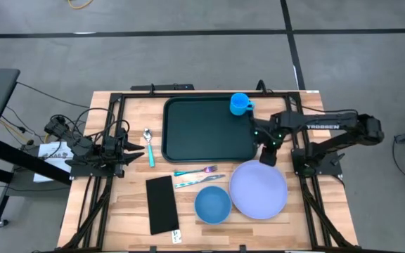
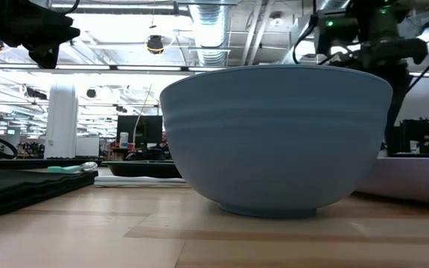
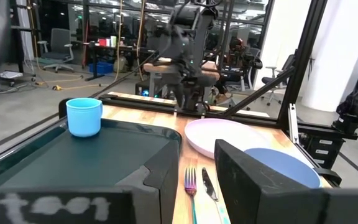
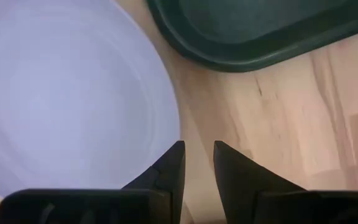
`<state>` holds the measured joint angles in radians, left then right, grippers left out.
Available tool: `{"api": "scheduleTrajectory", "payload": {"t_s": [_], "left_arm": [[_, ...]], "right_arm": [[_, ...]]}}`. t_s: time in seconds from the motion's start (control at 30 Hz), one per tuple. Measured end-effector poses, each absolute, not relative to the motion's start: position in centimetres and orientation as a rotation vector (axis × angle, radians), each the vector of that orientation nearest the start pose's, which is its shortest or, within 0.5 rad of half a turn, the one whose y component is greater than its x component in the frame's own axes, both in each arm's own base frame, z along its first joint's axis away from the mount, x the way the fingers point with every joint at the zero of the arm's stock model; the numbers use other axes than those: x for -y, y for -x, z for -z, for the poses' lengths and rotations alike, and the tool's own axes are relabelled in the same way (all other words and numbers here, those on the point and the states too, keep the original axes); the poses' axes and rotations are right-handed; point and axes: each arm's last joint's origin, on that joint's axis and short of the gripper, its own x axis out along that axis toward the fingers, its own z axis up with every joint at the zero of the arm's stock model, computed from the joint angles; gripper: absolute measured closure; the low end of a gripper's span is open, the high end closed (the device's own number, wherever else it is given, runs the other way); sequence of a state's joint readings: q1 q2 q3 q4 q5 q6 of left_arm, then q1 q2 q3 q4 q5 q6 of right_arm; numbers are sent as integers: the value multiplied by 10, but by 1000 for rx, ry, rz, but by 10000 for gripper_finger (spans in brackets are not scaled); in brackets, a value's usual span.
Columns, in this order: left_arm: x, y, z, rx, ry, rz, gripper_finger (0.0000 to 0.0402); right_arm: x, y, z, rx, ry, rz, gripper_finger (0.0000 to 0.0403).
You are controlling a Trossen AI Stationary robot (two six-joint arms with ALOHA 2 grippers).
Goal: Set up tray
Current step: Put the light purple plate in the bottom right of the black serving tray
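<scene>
The dark green tray [image 1: 206,133] lies flat at the table's far middle, and a light blue cup [image 1: 240,104] stands upright in its far right corner. The lavender plate [image 1: 259,188] rests on the wood just to the near right of the tray. My right gripper [image 1: 268,156] points down between the tray's near right corner and the plate's far rim [image 4: 166,118]. Its fingers are open by a narrow gap with only wood between them [image 4: 199,149]. My left gripper [image 1: 126,147] waits open at the table's left side, facing the tray [image 3: 104,155].
A blue bowl [image 1: 212,204] sits left of the plate, near the table's near edge. A fork [image 1: 197,171] and a knife [image 1: 199,182] lie between the bowl and the tray. A teal-handled spoon [image 1: 149,146] lies left of the tray. A flat black rectangle [image 1: 162,204] lies at near left.
</scene>
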<state>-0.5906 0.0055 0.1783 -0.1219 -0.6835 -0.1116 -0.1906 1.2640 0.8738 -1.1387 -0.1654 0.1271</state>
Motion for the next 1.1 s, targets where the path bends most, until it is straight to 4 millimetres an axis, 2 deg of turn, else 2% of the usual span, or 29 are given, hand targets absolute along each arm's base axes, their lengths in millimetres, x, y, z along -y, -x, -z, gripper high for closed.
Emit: {"api": "scheduleTrajectory", "payload": {"t_s": [0.2,0.5,1.1], "left_arm": [[28,-74,-211,46,141,-93,307],[28,-74,-211,46,141,-94,307],[28,-74,-211,46,141,-95,307]], "right_arm": [[16,-193,-221,-1517,-272,37,326],[11,-198,-220,-1471,-315,144,326],[4,-190,-185,-1487,-389,88,326]]}}
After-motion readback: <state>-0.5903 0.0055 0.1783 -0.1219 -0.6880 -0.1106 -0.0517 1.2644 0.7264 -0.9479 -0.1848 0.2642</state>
